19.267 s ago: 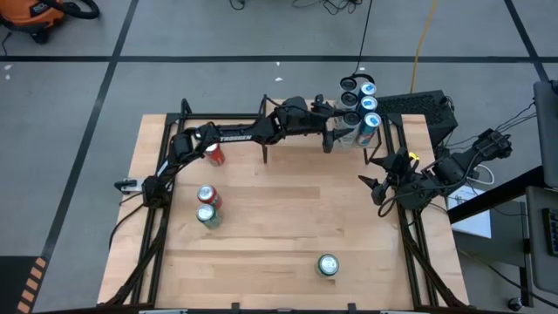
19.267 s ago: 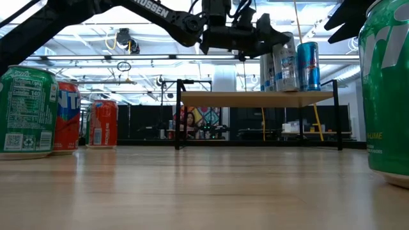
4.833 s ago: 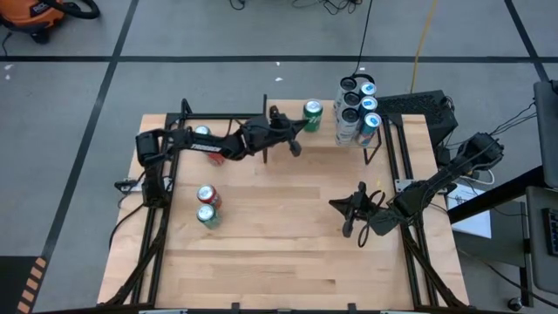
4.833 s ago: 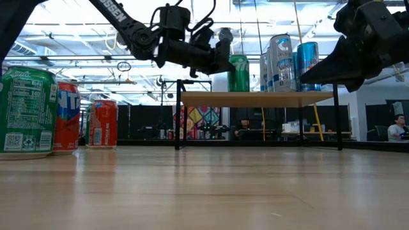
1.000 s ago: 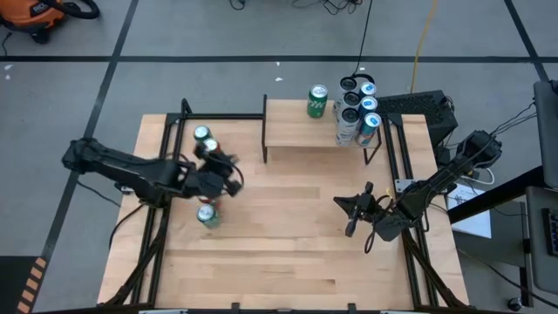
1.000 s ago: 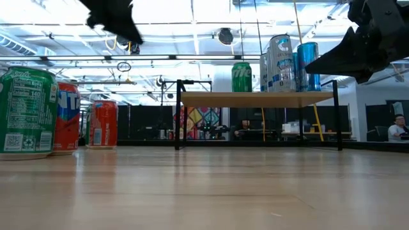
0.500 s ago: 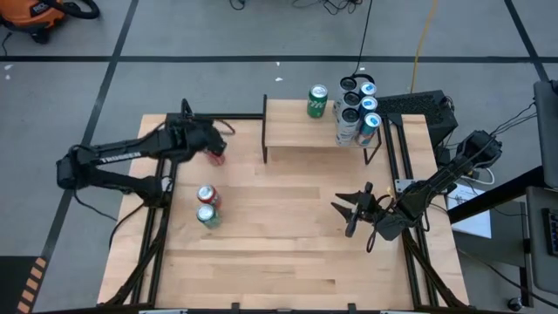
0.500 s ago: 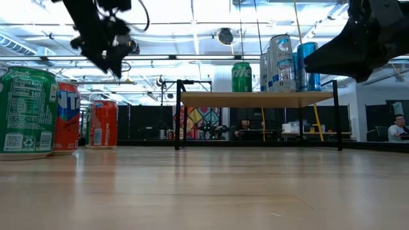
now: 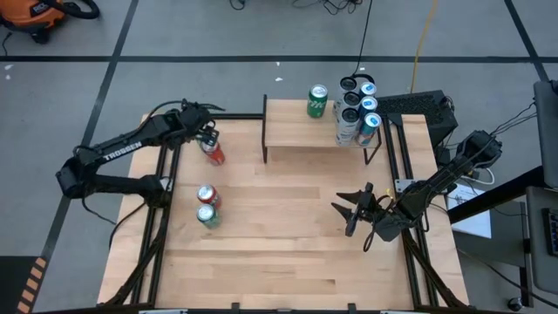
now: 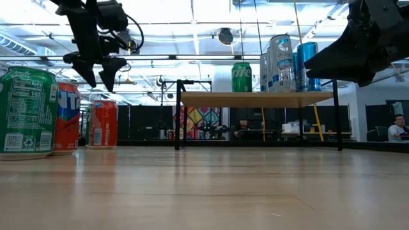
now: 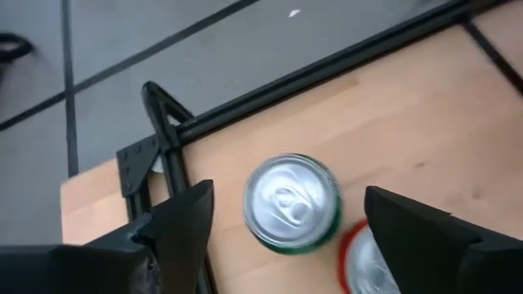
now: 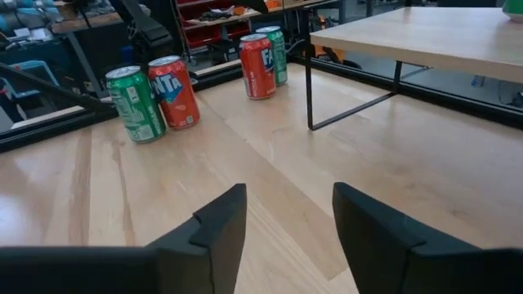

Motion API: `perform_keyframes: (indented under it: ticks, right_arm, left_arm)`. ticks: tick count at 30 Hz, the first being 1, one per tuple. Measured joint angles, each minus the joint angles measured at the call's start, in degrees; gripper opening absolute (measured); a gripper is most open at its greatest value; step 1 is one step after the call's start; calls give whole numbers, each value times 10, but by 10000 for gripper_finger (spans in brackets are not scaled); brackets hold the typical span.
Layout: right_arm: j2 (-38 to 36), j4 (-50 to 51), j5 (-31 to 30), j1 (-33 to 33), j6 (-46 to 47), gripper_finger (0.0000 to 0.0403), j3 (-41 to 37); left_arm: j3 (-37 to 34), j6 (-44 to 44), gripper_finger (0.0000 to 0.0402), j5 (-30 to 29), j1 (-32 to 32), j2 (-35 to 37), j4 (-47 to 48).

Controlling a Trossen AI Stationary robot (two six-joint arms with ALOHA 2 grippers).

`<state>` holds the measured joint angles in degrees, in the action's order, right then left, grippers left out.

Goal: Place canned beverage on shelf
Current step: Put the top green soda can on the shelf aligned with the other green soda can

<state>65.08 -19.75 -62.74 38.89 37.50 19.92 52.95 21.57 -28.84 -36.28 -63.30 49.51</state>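
The shelf (image 9: pixel 305 133) stands at the table's far edge with a green can (image 9: pixel 316 100) and several tall cans (image 9: pixel 357 109) on its top. My left gripper (image 9: pixel 207 135) hangs open over the table's far left corner. In the left wrist view its fingers stand on either side of a green can (image 11: pixel 292 204) without touching it, and a red can (image 11: pixel 368 261) is beside it. A red can (image 9: pixel 207 195) and a green can (image 9: pixel 207 215) stand upright farther toward the near edge. My right gripper (image 9: pixel 347 216) hovers open near the right edge, holding nothing.
The black frame rail (image 11: pixel 172 155) runs close behind the far-left cans. The shelf's thin black legs (image 12: pixel 309 82) stand to the right of those cans. Bare tabletop (image 9: pixel 288 253) lies between the two grippers and toward the near edge.
My left gripper has swung from over the shelf toward the table's far left corner, coming over the far-left cans. It has tipped downward and opened. My right gripper has moved lower and closed partway. A green can has moved from the tabletop onto the shelf.
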Motion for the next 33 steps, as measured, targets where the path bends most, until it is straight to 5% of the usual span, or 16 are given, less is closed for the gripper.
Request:
perform_keyframes:
  ticks: [10,27,33]
  right_arm:
    - [0,0,16,0,9,174,0]
    - [0,11,33,1,24,174,0]
    - [0,14,34,2,34,174,0]
  left_arm:
    - [0,-12,372,40,-55,-70,-30]
    - [-3,-40,372,105,-108,-131,-54]
    - [-45,-45,342,136,-127,-132,-62]
